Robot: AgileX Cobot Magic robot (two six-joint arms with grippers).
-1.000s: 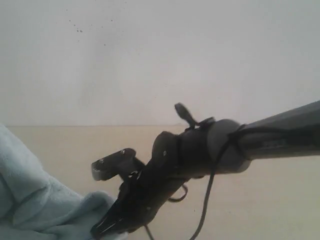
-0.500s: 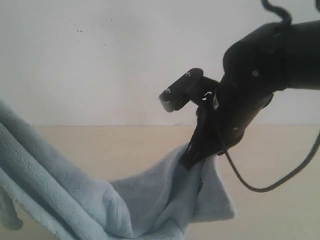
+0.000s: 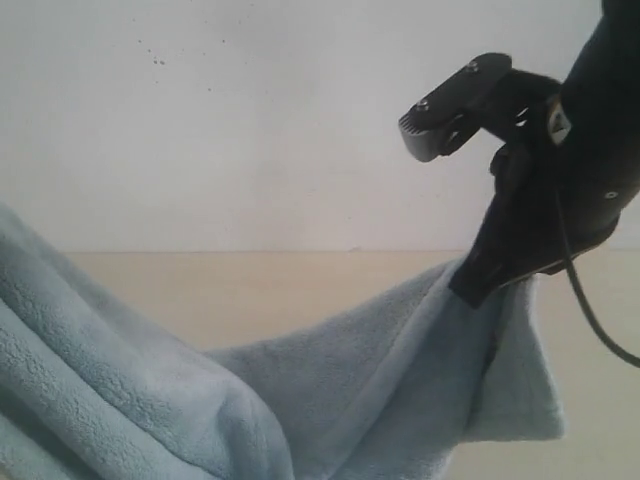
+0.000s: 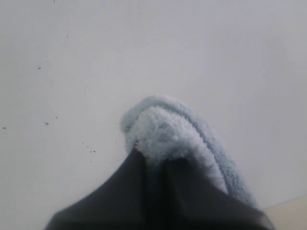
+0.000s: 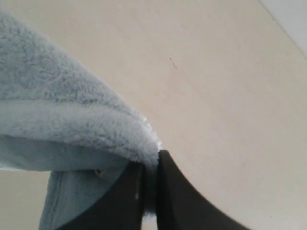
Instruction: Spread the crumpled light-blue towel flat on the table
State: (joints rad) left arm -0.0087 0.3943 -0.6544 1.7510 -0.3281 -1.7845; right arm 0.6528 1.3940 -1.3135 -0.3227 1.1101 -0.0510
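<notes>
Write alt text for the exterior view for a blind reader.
The robot's black right gripper pinches the edge of a fluffy light-blue towel, holding it above a beige table. The cloth sags toward the lower left, with a white wall behind.

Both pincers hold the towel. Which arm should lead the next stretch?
Right, probably. The right pincer clamps the towel by its edge, raised, with table beyond it to pull toward. The left pincer also grips it, but outside the exterior view.
</notes>
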